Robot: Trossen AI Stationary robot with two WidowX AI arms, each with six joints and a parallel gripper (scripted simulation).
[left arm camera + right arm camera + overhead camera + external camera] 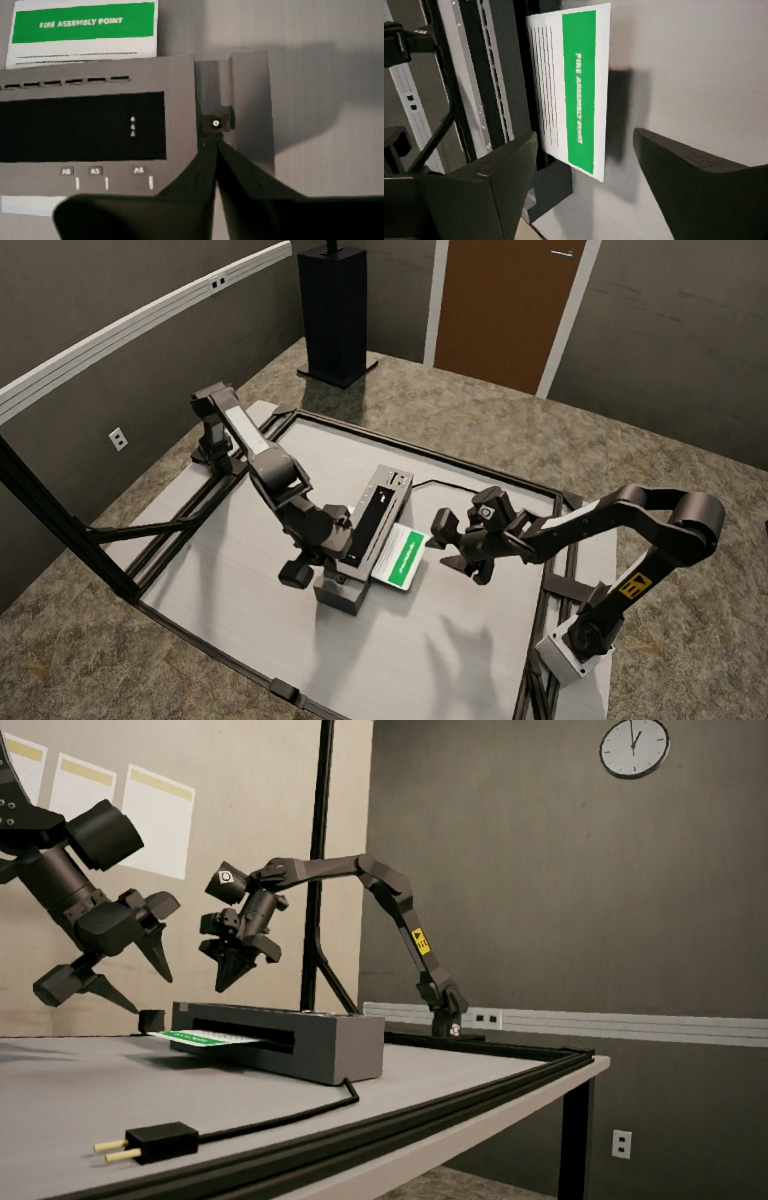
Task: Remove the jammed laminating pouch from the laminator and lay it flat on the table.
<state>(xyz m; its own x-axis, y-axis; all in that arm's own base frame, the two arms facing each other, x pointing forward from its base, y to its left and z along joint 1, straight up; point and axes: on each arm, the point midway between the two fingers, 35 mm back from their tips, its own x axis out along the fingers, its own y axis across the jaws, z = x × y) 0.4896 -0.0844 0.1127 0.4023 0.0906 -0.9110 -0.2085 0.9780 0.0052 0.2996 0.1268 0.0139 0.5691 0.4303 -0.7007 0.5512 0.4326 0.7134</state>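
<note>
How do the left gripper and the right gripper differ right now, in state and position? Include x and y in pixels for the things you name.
The left gripper (339,568) (219,990) (215,148) is shut; the right gripper (434,552) (154,997) (585,137) is open.
The left gripper hangs above the laminator (390,477) (359,1042) (180,125), the right gripper off the side where the printed pouch end (400,556) (195,1038) (82,22) (579,95) sticks out.
Neither holds anything.

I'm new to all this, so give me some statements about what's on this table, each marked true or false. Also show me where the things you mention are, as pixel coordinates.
1. A green-and-white sheet (399,558) (199,1038) (84,31) (570,95) sticks out of the laminator (339,599) (359,1045) (180,120) (556,192). True.
2. The laminator lies on its side. False: it stands upright.
3. The left gripper (317,556) (222,988) (215,148) is shut. True.
4. The right gripper (434,552) (154,997) (585,137) grips the sheet. False: it is open, holding nothing.
5. The plug (161,1141) is in a wall socket. False: it lies on the table (424,658) (73,1082) (325,170) (694,75).
</note>
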